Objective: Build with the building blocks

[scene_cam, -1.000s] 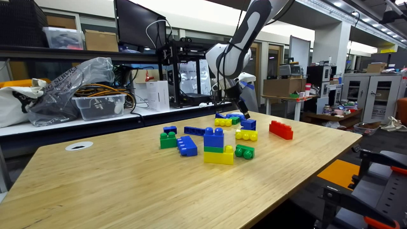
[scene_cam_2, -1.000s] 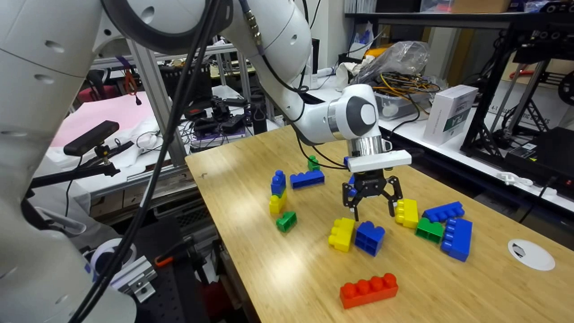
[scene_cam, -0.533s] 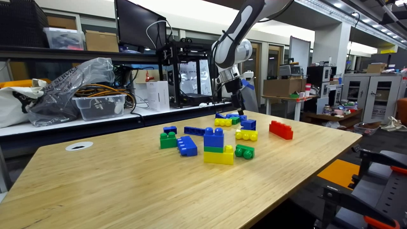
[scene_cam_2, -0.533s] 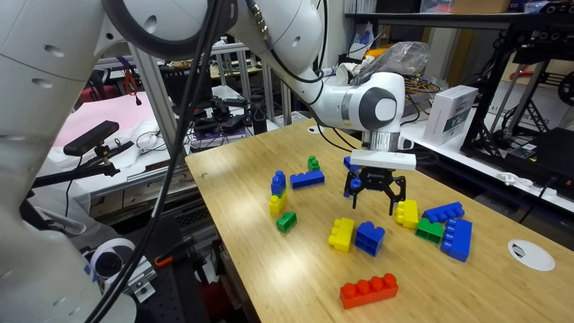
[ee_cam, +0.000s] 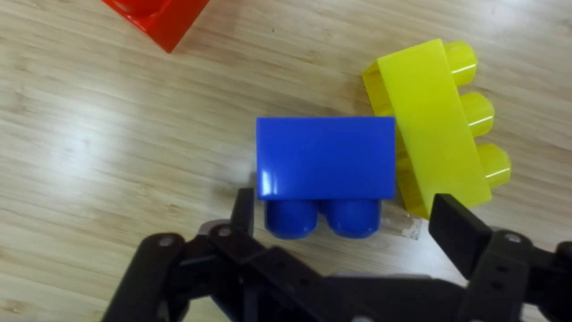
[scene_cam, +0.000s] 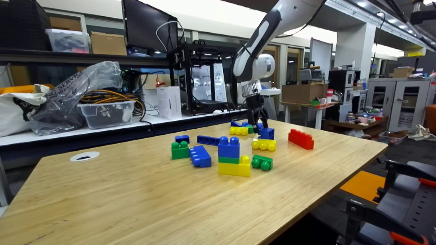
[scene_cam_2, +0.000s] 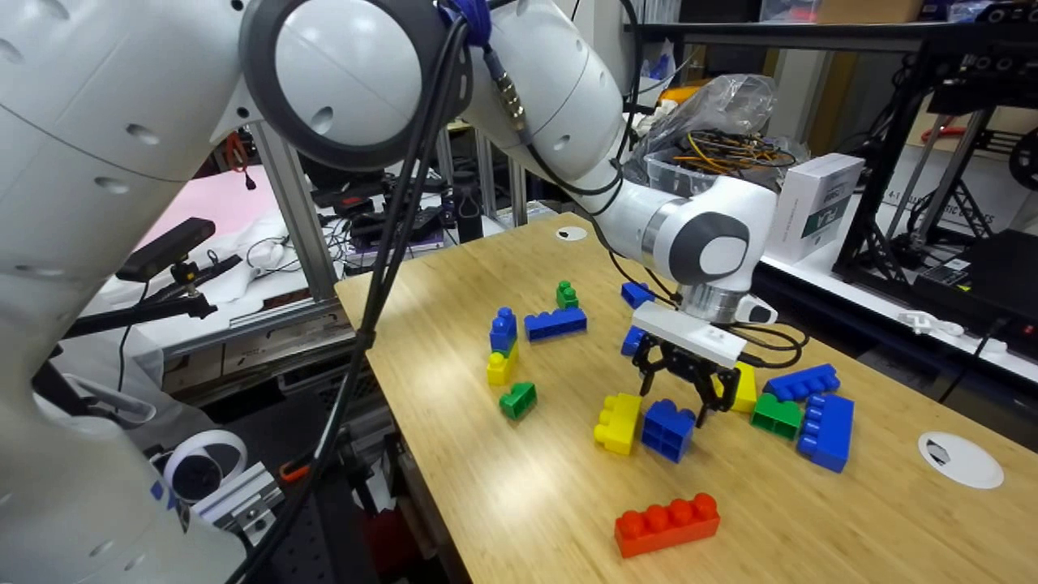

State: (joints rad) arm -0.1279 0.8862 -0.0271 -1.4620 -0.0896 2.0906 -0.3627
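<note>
Gripper stands spread, empty; off-line descent may shove yellow studded brick (wrist view: right of side-lying blue brick).

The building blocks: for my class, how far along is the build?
Done: one stack, with a blue top block over a thin green block on a yellow bottom block.
In hand: nothing gripped; the jaws stand open by a loose blue block, probably the next pick.
Left: the red block and a small green block, among others, lie loose; the intended design isn't shown.
</note>
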